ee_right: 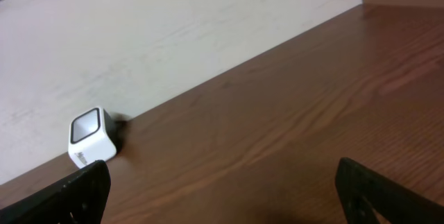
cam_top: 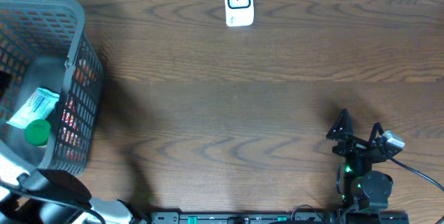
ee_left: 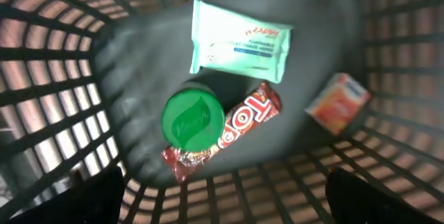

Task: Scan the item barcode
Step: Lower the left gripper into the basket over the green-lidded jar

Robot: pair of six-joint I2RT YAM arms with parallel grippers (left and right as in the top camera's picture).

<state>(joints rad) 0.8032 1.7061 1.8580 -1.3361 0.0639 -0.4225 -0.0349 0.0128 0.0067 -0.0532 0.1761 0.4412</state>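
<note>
- Your left gripper (ee_left: 232,202) shows only as two dark stubs in the wrist view's bottom corners, and the frame edge cuts off the rest.
- Directly beneath it, the green lid (ee_left: 193,118) covers part of the red candy bar (ee_left: 251,116) and hides the container under the lid.
- Ahead of it, the print on the wipes pack (ee_left: 239,42) is too blurred to read.
- Toward its right finger, the orange box (ee_left: 338,102) is blurred.
- Overhead, the left edge crops the basket (cam_top: 76,16).
- Your right gripper (ee_right: 229,200) is likewise cropped to two dark tips. Far ahead and to its left, the scanner (ee_right: 94,137) is large enough for you to make out its square face.
</note>
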